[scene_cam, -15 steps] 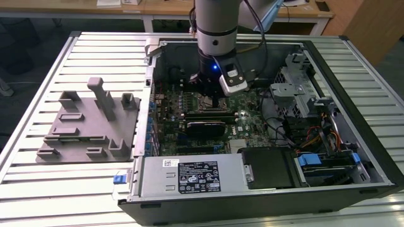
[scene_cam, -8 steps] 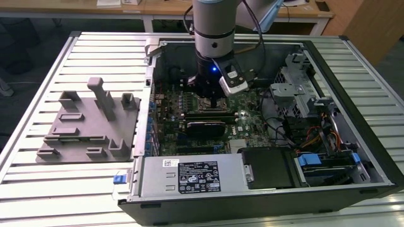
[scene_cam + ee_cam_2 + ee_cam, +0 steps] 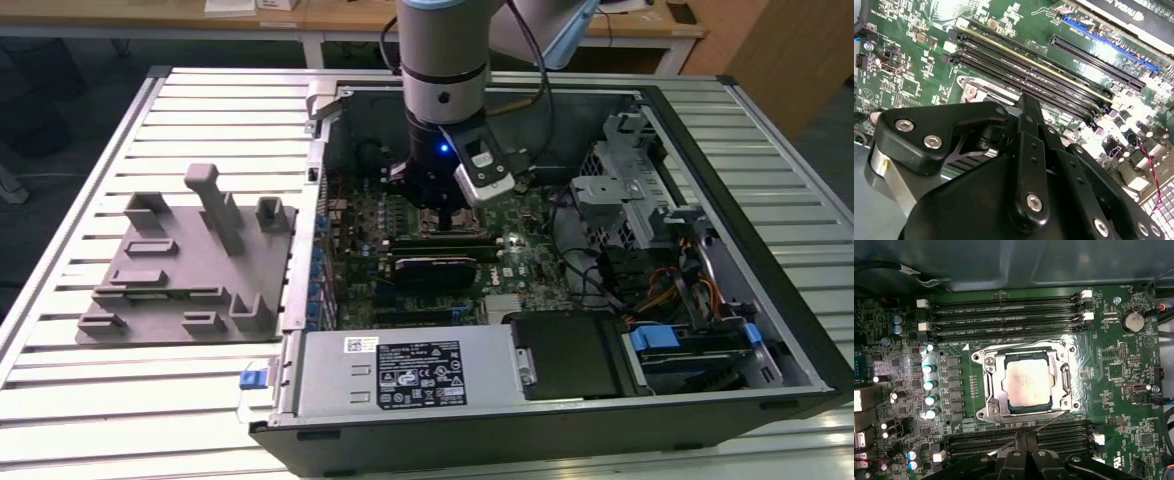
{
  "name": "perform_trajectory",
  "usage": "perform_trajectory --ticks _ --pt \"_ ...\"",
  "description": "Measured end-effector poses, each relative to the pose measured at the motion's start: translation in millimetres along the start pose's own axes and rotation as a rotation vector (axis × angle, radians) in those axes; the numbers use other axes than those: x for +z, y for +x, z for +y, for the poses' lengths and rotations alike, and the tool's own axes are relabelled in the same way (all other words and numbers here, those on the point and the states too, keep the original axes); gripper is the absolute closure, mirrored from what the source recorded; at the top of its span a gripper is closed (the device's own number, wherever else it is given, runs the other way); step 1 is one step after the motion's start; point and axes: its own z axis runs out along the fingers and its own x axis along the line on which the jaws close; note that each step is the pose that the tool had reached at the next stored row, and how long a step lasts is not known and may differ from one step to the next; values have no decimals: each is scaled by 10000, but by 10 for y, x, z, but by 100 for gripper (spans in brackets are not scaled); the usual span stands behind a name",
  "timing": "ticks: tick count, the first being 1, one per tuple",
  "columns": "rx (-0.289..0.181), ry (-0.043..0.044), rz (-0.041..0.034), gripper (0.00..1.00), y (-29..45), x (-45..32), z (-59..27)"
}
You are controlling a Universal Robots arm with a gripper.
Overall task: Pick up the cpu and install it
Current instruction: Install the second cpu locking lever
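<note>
While I've got the arm parked low inside the open PC case (image 3: 747, 250), the cpu (image 3: 1027, 383) is sitting flat in its metal-framed socket (image 3: 989, 385) on the green motherboard (image 3: 1114, 390), between the two banks of RAM slots. My pincer (image 3: 1026, 437) hangs just above the board beside the socket, nothing in it as far as I see, and the fingers are shut. Grey plastic tray (image 3: 187, 260) sits on the slatted desk (image 3: 80, 400) on the exterior view's left.

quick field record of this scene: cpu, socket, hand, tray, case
cpu: lying flat inside the socket frame on the motherboard
socket: metal frame around the cpu
hand: above the motherboard, beside the socket, not holding the cpu
tray: grey, with upright posts, on the slatted table at the exterior view's left
case: lying open
</note>
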Motion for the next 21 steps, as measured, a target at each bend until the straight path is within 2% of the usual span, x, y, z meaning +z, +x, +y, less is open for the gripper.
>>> perform_trajectory --ticks 1,8,9,13,14,15,17,18,19,21 --pt "-2 2 33 89 0 5 -1" --pt "-7 91 983 89 -6 24 -36" --pt "-7 90 1074 89 -6 25 -38" --pt "-6 77 1080 89 -6 25 -38" --pt "-6 2 1087 89 -7 28 -40" --pt "0 -137 1100 89 -7 30 -45" --pt "11 -473 1135 89 -8 34 -59" --pt "11 -577 1145 89 -8 39 -68" --pt "5 -635 1152 89 -8 47 -79" --pt "-25 -689 1156 89 -7 67 -106"
